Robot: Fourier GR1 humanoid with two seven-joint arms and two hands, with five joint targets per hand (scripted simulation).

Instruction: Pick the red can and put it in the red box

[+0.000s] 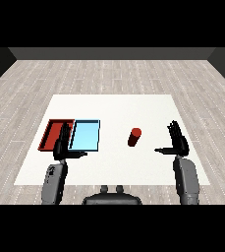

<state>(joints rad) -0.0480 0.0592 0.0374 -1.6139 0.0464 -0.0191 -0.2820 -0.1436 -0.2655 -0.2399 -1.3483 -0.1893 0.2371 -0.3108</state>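
White desk (114,167). Left hand (62,145): fingers straight, thumb out, holding nothing, raised in front of the trays. Right hand (177,140): likewise spread and empty, thumb pointing toward the can. Red can (134,137): upright, on the desk between light blue tray (85,136) and right hand, touching neither. Red tray (53,134): leftmost, beside the blue.

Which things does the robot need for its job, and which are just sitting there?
Needed for the job:
- red can, standing on the table, not yet picked up
- red tray, where the can goes
- right robot hand, open, nearest the can

Just sitting there:
- light blue tray, beside the red tray
- left robot hand, open, over the trays
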